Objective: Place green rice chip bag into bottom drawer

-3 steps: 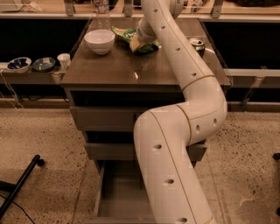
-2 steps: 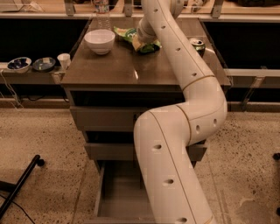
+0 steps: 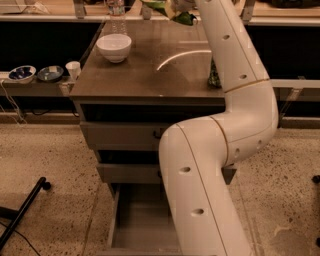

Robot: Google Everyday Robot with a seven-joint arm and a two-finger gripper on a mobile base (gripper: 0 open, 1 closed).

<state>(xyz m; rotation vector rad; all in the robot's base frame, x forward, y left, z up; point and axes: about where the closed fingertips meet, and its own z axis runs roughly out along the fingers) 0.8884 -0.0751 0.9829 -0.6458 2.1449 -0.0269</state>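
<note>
A white robot arm [image 3: 215, 165] rises in front of a grey drawer cabinet and reaches over its brown bench [image 3: 150, 75], with the claw [image 3: 181, 4] at the very top edge of the view, above the bench's far side. The green rice chip bag [image 3: 161, 8] sits right against the claw, jutting out to its left, crinkled and pale green with a darker patch beneath. The claw is mostly cut off, so I cannot tell how wide it stands, but it has hold of the bag.

Far below the claw, at the foot of the cabinet, the bottom drawer [image 3: 145, 225] is pulled out, and the part of its flat grey floor not hidden by the arm is bare. The two shallower drawers [image 3: 120, 135] lie between it and the bench top.

Below and to the left of the claw a white bowl [image 3: 114, 46] stands on the bench, with a clear plastic bottle [image 3: 116, 10] behind it. Below and to the right, a green patterned can [image 3: 214, 77] peeks out from behind the arm. Well off to the left, a side shelf carries two small dishes [image 3: 21, 73] and a white cup [image 3: 73, 69].
</note>
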